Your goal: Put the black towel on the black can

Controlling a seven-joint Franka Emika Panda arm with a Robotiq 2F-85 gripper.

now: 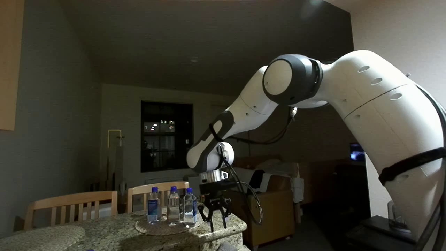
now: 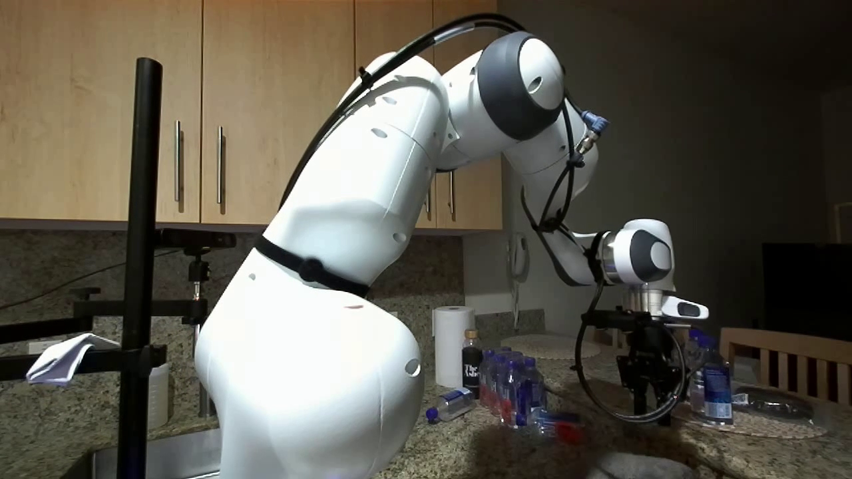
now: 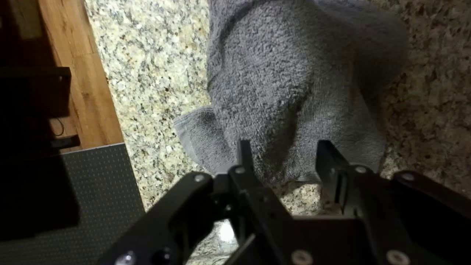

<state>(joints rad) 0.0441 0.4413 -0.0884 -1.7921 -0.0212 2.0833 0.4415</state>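
we see a gray, fuzzy, rumpled towel (image 3: 268,70) at the wrist view's upper center, on a speckled surface (image 3: 154,66), the jaws apart lower down.

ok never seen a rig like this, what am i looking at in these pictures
The big white machine is a robot arm, arched over a speckled counter. At its tip is a black end effector, which works like a pinching hand. Two pictures come from cameras standing outside the robot; the close-up is from its wrist, looking down past the fingers. There, a rumpled grey towel lies on the counter. In an exterior view, three clear, blue-capped bottles stand on a woven mat. An exterior view also shows a white paper roll near more bottles, at least one lying on its side. The fingers are spread apart and hold nothing right now.
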